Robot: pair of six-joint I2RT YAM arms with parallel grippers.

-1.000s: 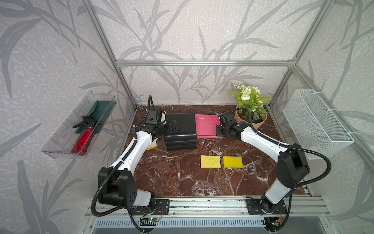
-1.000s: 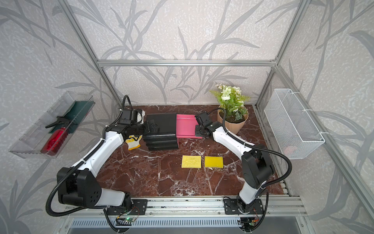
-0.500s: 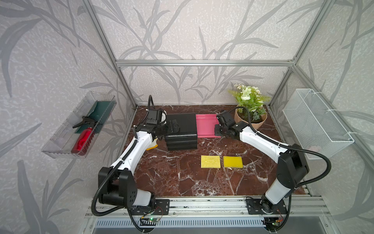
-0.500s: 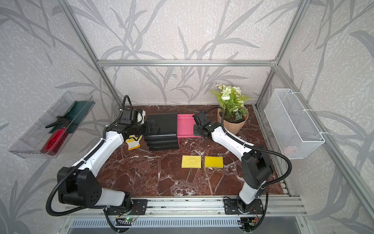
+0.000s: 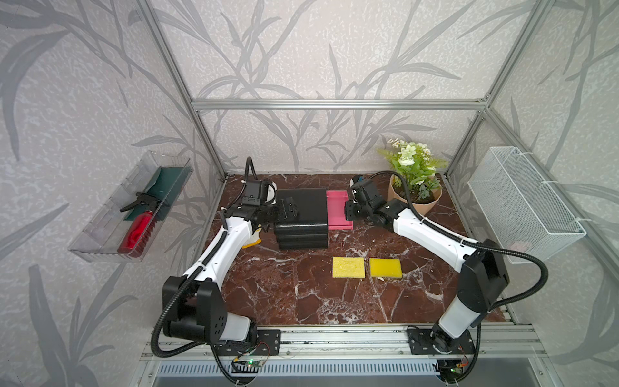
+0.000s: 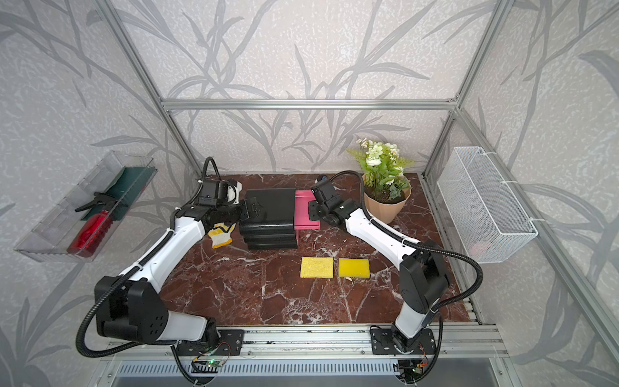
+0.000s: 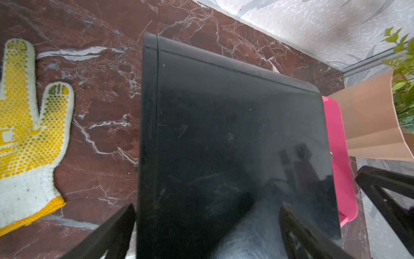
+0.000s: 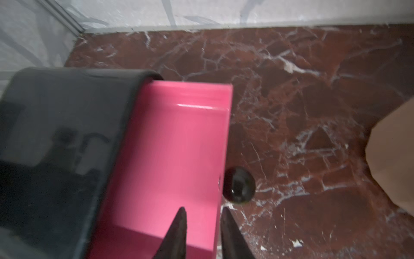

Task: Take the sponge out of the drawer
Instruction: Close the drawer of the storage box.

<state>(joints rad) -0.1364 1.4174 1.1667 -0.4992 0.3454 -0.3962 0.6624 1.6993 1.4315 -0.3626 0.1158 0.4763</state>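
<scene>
- A dotted work glove (image 7: 29,134) lies flat on the marble, just outside the left gripper's outer finger; it plays no part here and is best left alone
- The left gripper (image 5: 287,210) is spread wide and grasps nothing: one finger hangs off the side edge of the black drawer cabinet (image 5: 303,214), the other over its lid. I would use it as a brace, so the cabinet cannot slide
- The pink drawer (image 8: 170,157) juts out of the cabinet toward the right gripper; the floor showing ahead of those fingers is bare, and the part under the lid is hidden
- The right gripper (image 8: 203,215) has its fingers slightly parted and released, with the drawer's front wall between them and the black knob (image 8: 239,185) just beyond the outer fingertip. It should rise straight up before swinging, or a finger may snag the wall
- Two yellow sponges (image 5: 348,267) lie side by side on the marble outside the drawer, well apart from both pairs of fingers, so the task looks close to done
- The tan plant pot (image 5: 428,204) stands near the right wrist; keep the retreat away from it
</scene>
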